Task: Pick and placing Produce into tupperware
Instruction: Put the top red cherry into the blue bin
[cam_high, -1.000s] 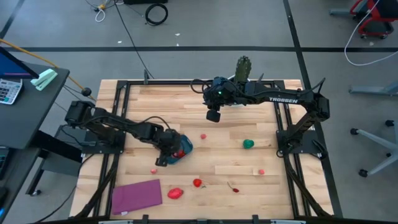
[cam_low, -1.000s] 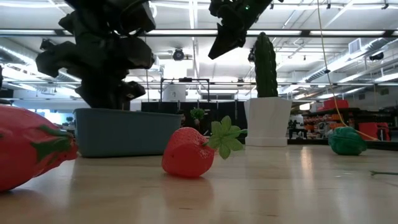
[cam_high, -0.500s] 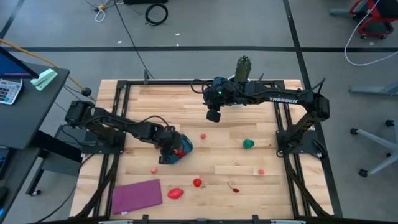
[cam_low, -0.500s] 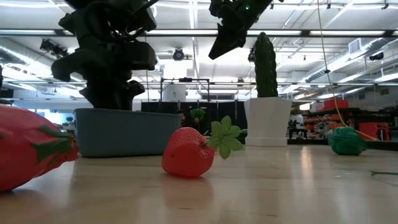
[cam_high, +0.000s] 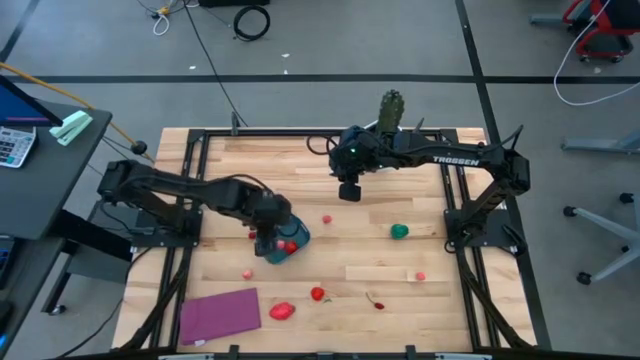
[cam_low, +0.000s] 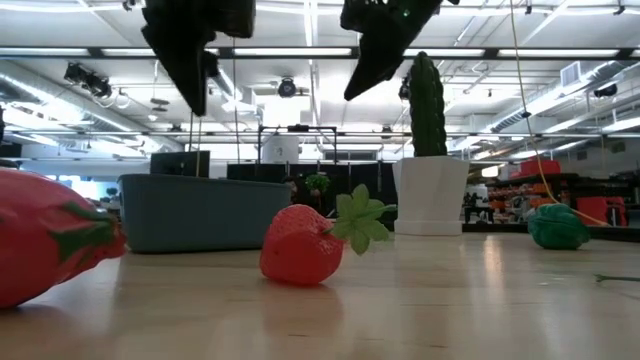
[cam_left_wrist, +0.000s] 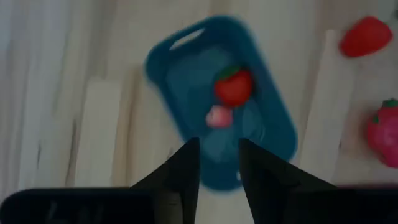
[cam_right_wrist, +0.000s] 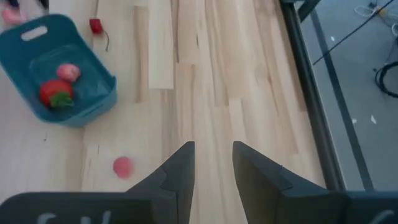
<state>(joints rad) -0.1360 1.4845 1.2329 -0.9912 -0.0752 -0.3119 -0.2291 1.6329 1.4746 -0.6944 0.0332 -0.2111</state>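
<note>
Nearest the low camera: a large red produce piece with green markings (cam_low: 45, 235) lying on the wooden bench (cam_high: 350, 270); in the high view it sits at the front (cam_high: 282, 311), just beside the flat purple mat (cam_high: 220, 314).

Next: a red strawberry with a green leaf top (cam_low: 305, 243), resting on the bench; from above (cam_high: 318, 294), near a thin dark-red item (cam_high: 377, 301) too small to identify.

Loose small pieces: a pink one (cam_high: 247, 274) left of centre, a pink one (cam_high: 420, 276) toward the right, a red round one (cam_high: 327, 219) at mid-bench, a green piece (cam_high: 399, 232) further right.

Teal tupperware (cam_high: 286, 242): left of centre on the bench, holding a red strawberry-like piece (cam_left_wrist: 234, 86) and a small pink piece (cam_left_wrist: 217, 116).

Left tool (cam_high: 264, 238): raised above the tupperware's left end, fingers a narrow gap apart, empty.

Right tool (cam_high: 349, 190): raised over the rear middle of the bench, well apart from the tupperware, fingers a narrow gap apart, empty.

Farthest: green cactus in a white pot (cam_high: 391, 108), upright at the rear edge of the bench.
</note>
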